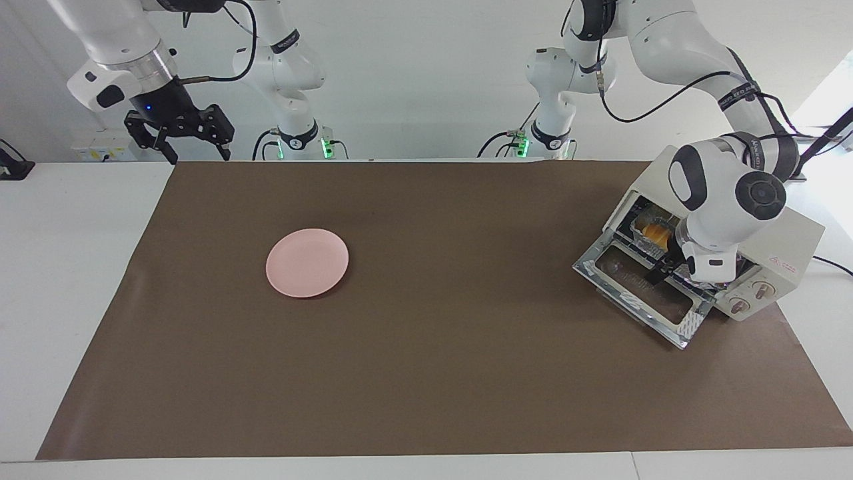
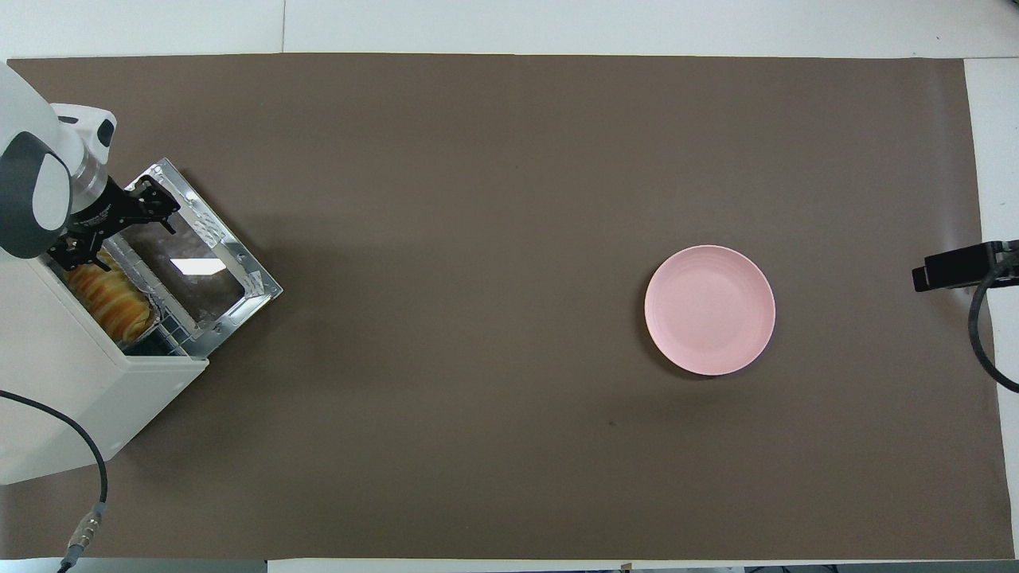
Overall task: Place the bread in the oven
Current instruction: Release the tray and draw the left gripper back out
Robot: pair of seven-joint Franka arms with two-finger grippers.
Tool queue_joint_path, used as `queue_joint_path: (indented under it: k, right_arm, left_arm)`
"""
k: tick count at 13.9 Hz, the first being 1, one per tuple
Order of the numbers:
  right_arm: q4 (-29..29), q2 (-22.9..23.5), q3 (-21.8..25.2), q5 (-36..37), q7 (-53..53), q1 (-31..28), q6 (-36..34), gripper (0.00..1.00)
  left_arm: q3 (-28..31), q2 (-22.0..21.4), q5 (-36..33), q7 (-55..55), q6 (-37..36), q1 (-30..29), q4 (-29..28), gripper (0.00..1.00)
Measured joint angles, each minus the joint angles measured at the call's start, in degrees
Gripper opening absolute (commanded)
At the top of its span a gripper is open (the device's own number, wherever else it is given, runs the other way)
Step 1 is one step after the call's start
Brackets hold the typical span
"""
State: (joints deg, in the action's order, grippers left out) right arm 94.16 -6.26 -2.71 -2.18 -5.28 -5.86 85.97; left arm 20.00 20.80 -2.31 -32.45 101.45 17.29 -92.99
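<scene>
Bread: I see it in its foil tray on the oven rack.
Left gripper: spread, empty, at the oven mouth; I'd back straight out, clear of the tray.
Right gripper: spread, waiting above the table edge.

Bright, even lighting in both views, both sharp. White glare patch on the glass of the open oven door in the overhead view. Soft thin shadow under the pink plate. Daylight washes out the upper corner of the facing view at the left arm's end.
</scene>
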Motion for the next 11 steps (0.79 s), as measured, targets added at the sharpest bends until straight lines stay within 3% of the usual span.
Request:
queue_joint_path:
  k: [5, 11]
  right_arm:
    - [0.0, 0.0, 0.0, 0.0, 0.0, 0.0, 0.0, 1.0]
    - [0.0, 0.0, 0.0, 0.0, 0.0, 0.0, 0.0, 1.0]
  left_arm:
    - [0.01, -2.28, 0.01, 10.13, -1.98, 0.57, 2.71, 1.0]
    - [0.67, -10.41, 0.03, 25.79, -2.86, -1.18, 2.78, 1.0]
